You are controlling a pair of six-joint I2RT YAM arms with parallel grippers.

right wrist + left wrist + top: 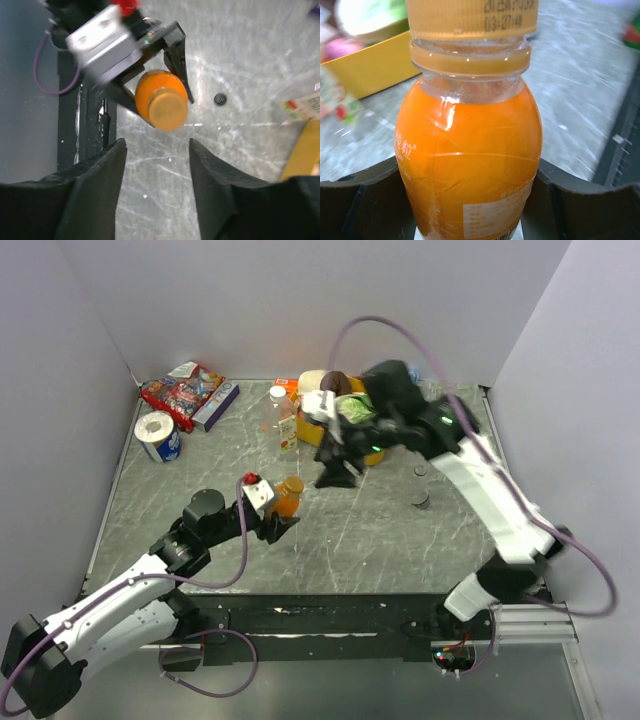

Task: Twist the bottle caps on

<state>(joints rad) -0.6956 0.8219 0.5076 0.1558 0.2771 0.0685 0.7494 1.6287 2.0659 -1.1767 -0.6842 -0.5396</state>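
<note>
At the far left of the marble-patterned table (pixel 200 540), near the back wall, a blue-and-white paper roll (pixel 158 435) stands beside some red snack packets (pixel 185 390). The left gripper (pixel 280 520) is clamped on the lower body of the orange drink bottle (pixel 289 496), one finger on each side, and holds it just left of the table's centre. The left wrist view shows the orange-gold cap (pixel 470 17) seated on the bottle's neck. Behind it, the clear labelled bottle (pixel 285 425) stands upright with a white cap (pixel 278 392) on top, just left of a yellow box (pixel 375 455). The right gripper (pixel 156 145) hangs higher up and to the right of the orange bottle with its jaws apart and nothing between them (its own camera looks down at a slant on the cap). A black cap (pixel 220 99) lies on the table past the bottle. Further right stands a small greyish bottle (pixel 420 485), too small to make out well.
</note>
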